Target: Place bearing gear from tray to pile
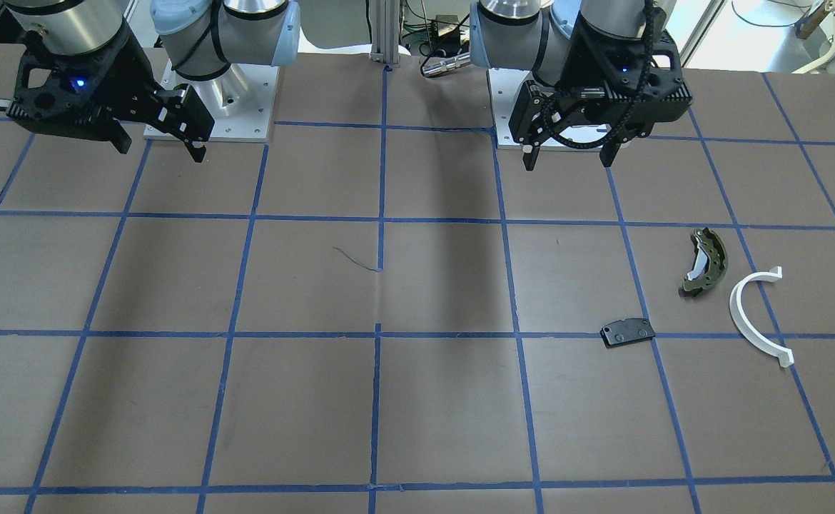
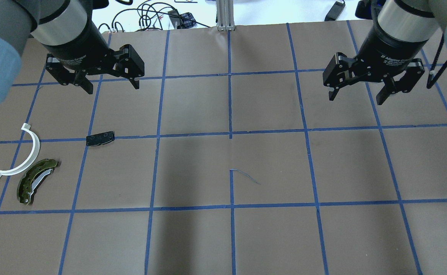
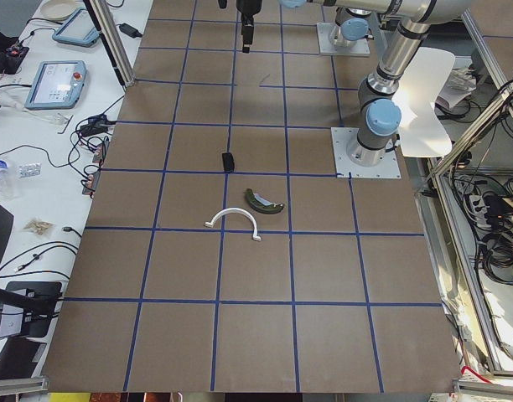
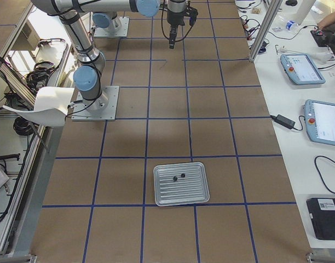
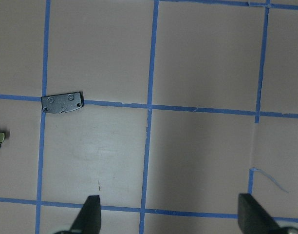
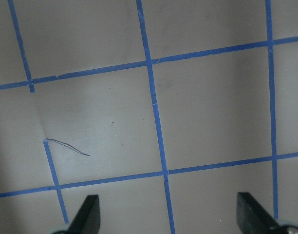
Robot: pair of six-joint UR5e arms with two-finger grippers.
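Two small dark parts (image 4: 174,178) lie close together in the ribbed metal tray (image 4: 189,193), toward the edge nearer the robot. From here they are too small for me to say which is the bearing gear. The tray sits flat on the brown, blue-taped table (image 2: 269,168) at the robot's right end, well apart from both arms.

The pile (image 3: 261,202) is at the opposite end, on the robot's left. There an olive-green brake shoe (image 2: 28,182) lies just beside a white arc (image 2: 37,149). A black plate (image 2: 100,138) lies a little apart from them on a tape line, toward the table's middle.

The left gripper (image 2: 112,88) hangs above the table, beyond the plate, with its fingers spread wide and nothing between them. The right gripper (image 2: 355,100) hangs over bare table on the other side, its jaws also apart and empty.
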